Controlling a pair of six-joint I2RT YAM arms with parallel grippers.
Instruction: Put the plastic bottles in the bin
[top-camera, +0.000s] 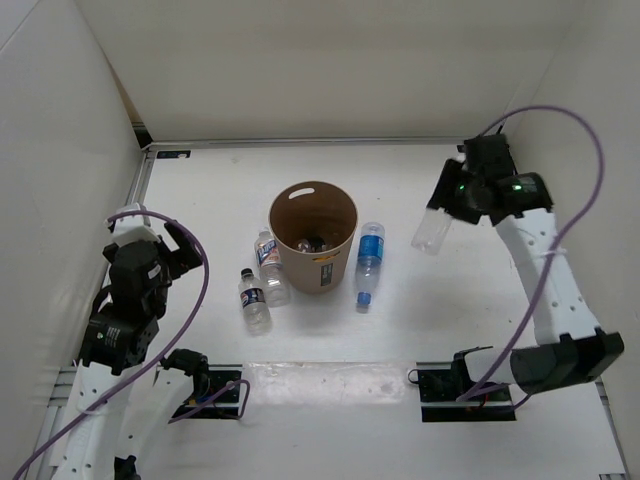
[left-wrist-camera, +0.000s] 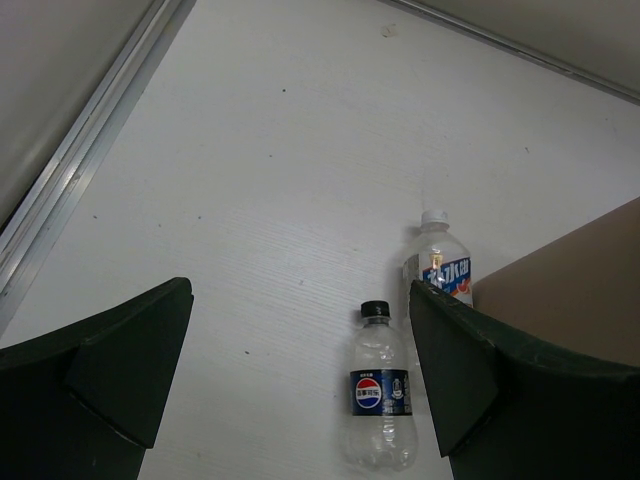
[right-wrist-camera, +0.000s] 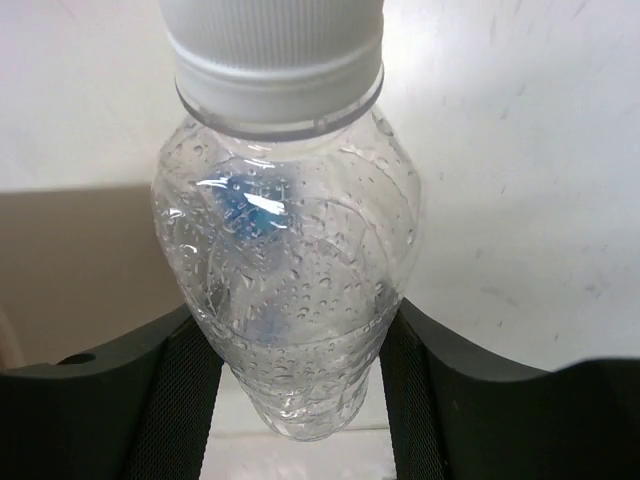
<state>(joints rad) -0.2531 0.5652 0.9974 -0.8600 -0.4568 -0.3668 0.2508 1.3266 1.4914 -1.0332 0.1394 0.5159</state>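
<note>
The tan round bin (top-camera: 298, 270) stands mid-table; its wall shows in the left wrist view (left-wrist-camera: 575, 290). A dark-labelled, black-capped bottle (top-camera: 256, 299) (left-wrist-camera: 383, 398) lies left of it. A blue-labelled, white-capped bottle (top-camera: 270, 264) (left-wrist-camera: 441, 263) lies against the bin's left side. Another blue-labelled bottle (top-camera: 369, 262) lies just right of the bin. My right gripper (top-camera: 447, 207) (right-wrist-camera: 300, 370) is shut on a plain clear bottle (top-camera: 432, 231) (right-wrist-camera: 290, 270) with a white cap, held above the table right of the bin. My left gripper (top-camera: 186, 252) (left-wrist-camera: 300, 375) is open and empty, left of the bottles.
White walls close in the table at the left, back and right. An aluminium rail (left-wrist-camera: 90, 150) runs along the left edge. Both arm bases (top-camera: 460, 385) sit at the near edge. Something dark lies inside the bin; I cannot tell what it is.
</note>
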